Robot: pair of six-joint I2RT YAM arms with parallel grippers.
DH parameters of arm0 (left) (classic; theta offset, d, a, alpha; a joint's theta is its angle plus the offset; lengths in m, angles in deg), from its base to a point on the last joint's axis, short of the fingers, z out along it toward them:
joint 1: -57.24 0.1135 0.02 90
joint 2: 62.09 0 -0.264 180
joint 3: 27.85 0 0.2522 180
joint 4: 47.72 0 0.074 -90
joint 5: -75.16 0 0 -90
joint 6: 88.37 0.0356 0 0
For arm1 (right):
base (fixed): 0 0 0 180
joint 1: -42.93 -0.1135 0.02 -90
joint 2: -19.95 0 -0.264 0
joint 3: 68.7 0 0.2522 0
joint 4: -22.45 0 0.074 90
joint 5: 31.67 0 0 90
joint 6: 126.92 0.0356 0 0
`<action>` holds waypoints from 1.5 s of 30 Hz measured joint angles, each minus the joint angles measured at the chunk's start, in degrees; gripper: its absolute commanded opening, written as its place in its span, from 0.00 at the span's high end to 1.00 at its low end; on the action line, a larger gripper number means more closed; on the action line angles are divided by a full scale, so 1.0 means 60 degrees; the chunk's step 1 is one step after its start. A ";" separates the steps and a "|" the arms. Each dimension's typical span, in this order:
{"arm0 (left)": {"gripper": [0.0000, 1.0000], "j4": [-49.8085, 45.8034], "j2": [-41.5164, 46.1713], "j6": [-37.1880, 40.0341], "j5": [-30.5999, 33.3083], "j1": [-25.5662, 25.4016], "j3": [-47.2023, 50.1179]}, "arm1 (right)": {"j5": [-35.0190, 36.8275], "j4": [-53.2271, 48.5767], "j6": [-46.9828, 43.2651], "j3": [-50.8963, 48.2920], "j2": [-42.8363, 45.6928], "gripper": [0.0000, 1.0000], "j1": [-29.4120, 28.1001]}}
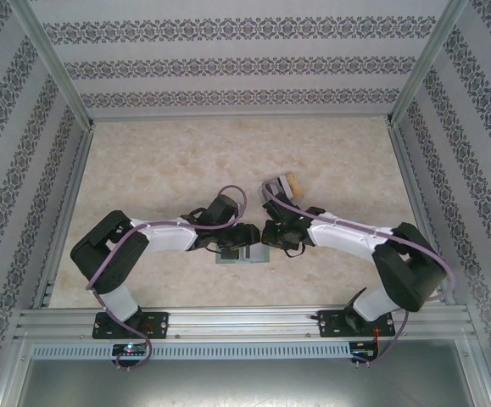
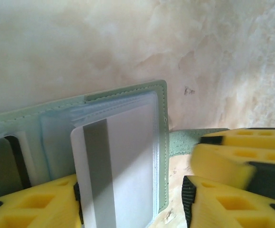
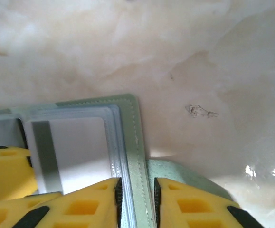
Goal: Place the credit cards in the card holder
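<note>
**Both end effectors at the open card holder**

The pale marbled tabletop (image 1: 186, 161) carries everything. Both arms reach in and meet at its near middle. The left end effector (image 2: 130, 185) is spread, one yellow finger on each side of the card. Its right finger stands just clear of the holder's edge, so it pinches nothing. The right end effector (image 3: 137, 190) is nearly pressed together, just above the right edge of the card holder (image 3: 128, 102). The sage-green holder lies open and flat between the two. A clear box (image 1: 281, 185) with a tan end sits just beyond the right wrist. A grey credit card (image 2: 128, 156) with a darker stripe lies at the holder's right inner pocket. I cannot tell whether it is fully seated.
</note>
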 measured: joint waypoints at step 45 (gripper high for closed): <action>0.54 -0.1745 -0.4422 -0.0219 -0.0954 0.1854 -0.6149 | -0.2211 -0.2382 -0.4666 0.5737 -0.3901 0.67 0.4929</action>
